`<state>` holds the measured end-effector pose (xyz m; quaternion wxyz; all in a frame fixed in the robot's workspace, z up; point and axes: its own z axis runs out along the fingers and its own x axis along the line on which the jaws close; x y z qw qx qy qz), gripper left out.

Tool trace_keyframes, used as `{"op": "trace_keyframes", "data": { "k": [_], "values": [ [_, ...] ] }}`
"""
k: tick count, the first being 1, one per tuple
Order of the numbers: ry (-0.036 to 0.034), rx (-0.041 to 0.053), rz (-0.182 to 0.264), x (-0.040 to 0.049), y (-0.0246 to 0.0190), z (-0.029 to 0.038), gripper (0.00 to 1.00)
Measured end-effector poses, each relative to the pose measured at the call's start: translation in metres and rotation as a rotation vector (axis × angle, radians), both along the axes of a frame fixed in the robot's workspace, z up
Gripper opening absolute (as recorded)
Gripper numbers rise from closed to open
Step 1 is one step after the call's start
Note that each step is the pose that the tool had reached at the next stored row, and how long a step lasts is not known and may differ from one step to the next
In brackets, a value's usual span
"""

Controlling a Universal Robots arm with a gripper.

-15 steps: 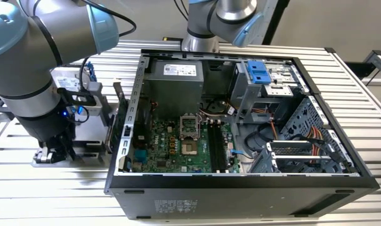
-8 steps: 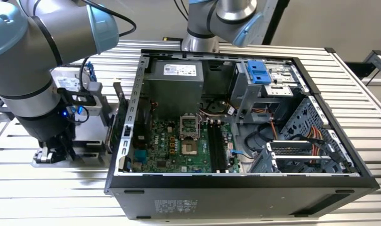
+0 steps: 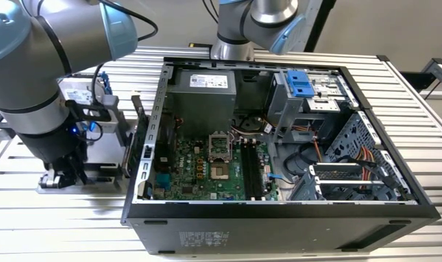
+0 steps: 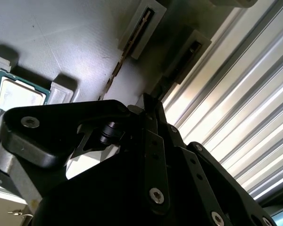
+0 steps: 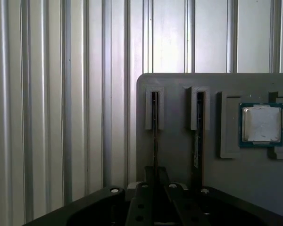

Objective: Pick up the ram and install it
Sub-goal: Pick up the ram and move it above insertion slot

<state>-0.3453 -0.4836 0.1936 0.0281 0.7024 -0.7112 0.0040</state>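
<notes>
Gripper [image 5: 155, 175] nipped narrow on the ram [image 5: 154, 134] in the tray [image 5: 175, 146]. It looks light, stiff, fragile; grip the flat faces gently.

The ram [image 5: 154, 136] stands on its long edge in a grey holder plate [image 5: 174, 155] on the bench [image 5: 61, 117]. In the first wrist view I see it edge-on, as a thin dark strip. Its far end sits inside a raised grey slot block [image 5: 147, 108], the one of two that lies nearer the plate's edge and farther from the square chip [image 5: 261, 124]. From there it runs straight toward me, upright and not tilted, and its near end passes out of sight right at my gripper [image 5: 155, 175]
</notes>
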Motion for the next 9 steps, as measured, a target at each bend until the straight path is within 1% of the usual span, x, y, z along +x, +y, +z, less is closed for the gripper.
{"op": "trace_keyframes", "data": {
  "k": [9],
  "values": [
    [0.0000, 0.0000, 0.000, 0.0000, 0.0000, 0.0050, 0.00]
  ]
}}
